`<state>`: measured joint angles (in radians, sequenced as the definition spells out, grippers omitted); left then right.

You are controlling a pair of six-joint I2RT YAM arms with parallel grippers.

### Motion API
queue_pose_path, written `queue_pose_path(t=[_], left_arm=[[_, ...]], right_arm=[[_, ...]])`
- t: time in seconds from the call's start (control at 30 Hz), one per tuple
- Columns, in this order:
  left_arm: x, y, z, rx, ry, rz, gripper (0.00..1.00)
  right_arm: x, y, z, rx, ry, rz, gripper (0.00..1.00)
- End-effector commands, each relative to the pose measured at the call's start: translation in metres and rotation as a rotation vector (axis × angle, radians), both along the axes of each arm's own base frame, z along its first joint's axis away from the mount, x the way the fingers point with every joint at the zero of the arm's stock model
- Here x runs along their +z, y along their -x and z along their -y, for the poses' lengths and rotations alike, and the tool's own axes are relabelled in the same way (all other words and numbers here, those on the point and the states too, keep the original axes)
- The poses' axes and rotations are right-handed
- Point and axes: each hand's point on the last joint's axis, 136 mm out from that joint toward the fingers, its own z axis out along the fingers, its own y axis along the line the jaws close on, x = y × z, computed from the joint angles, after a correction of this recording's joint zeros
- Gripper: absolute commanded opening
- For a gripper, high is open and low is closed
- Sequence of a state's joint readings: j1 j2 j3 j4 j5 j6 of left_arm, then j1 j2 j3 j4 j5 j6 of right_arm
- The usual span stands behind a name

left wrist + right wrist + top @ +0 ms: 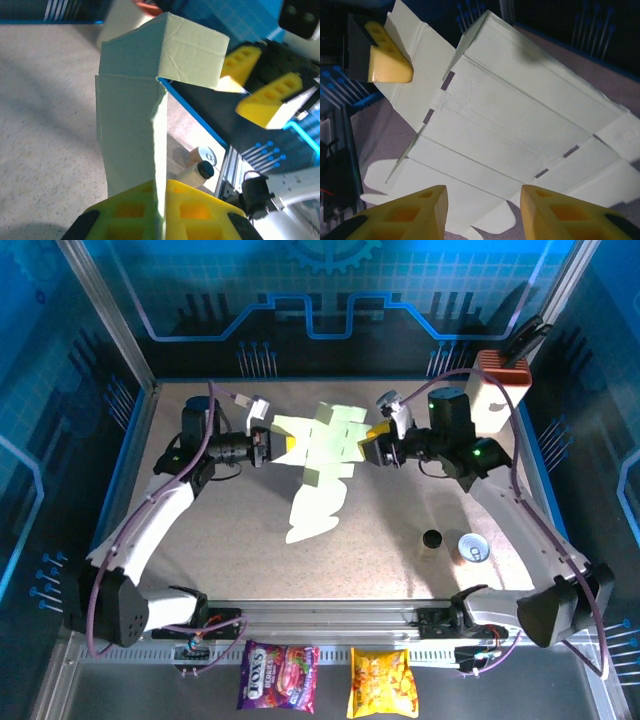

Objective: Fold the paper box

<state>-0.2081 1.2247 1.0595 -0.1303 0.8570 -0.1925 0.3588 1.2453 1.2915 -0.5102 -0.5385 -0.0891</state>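
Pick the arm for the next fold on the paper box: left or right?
Right, probably. The left gripper is shut on an edge of the paper box, holding it up. The right gripper is open and empty, facing the sheet's creased panels, so it is free to work a flap.

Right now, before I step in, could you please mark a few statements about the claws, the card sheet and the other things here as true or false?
1. The left claw is clamped on the green card sheet. True.
2. The sheet lies flat on the table. False: it is held up above the table, partly bent.
3. The right claw has its fingers apart. True.
4. The two snack packets lie at the far end of the table. False: they lie at the near edge, in front of the arm bases.
5. The white block with the orange top stands at the back left. False: it stands at the back right.
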Motion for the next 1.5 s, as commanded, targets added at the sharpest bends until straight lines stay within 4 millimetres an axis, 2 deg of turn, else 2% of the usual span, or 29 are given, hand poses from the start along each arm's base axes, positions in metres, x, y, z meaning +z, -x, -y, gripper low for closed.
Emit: queue_pose_path(t=[0.0, 0.1, 0.23, 0.33, 0.43, 0.67, 0.83, 1.07, 1.23, 1.47], left_arm=[[0.024, 0.041, 0.006, -0.156, 0.002, 0.186, 0.0], [0.031, 0.064, 0.005, -0.216, 0.003, 0.27, 0.0], [0.031, 0.089, 0.004, -0.271, -0.022, 0.384, 0.0], [0.03, 0.101, 0.002, -0.287, -0.038, 0.436, 0.0], [0.029, 0.108, 0.002, -0.297, -0.041, 0.462, 0.0], [0.022, 0.124, 0.007, -0.341, -0.058, 0.492, 0.0], [0.019, 0.132, 0.009, -0.359, -0.07, 0.524, 0.0], [0.019, 0.144, 0.014, -0.41, -0.079, 0.598, 0.0], [0.017, 0.143, 0.016, -0.405, -0.105, 0.631, 0.0], [0.018, 0.144, 0.018, -0.406, -0.118, 0.658, 0.0]], right_arm=[[0.03, 0.03, -0.002, 0.142, 0.032, 0.117, 0.45], [0.045, 0.051, -0.004, 0.214, 0.055, 0.158, 0.48], [0.076, 0.076, -0.007, 0.274, 0.035, 0.207, 0.51], [0.095, 0.094, -0.01, 0.307, 0.021, 0.243, 0.56], [0.101, 0.109, -0.014, 0.339, 0.026, 0.248, 0.63], [0.075, 0.123, -0.028, 0.392, 0.159, 0.18, 0.72], [0.055, 0.125, -0.03, 0.412, 0.247, 0.148, 0.71], [0.04, 0.141, -0.034, 0.507, 0.322, 0.112, 0.57], [0.034, 0.152, -0.035, 0.56, 0.36, 0.075, 0.45], [0.02, 0.155, -0.034, 0.57, 0.419, 0.022, 0.31]])
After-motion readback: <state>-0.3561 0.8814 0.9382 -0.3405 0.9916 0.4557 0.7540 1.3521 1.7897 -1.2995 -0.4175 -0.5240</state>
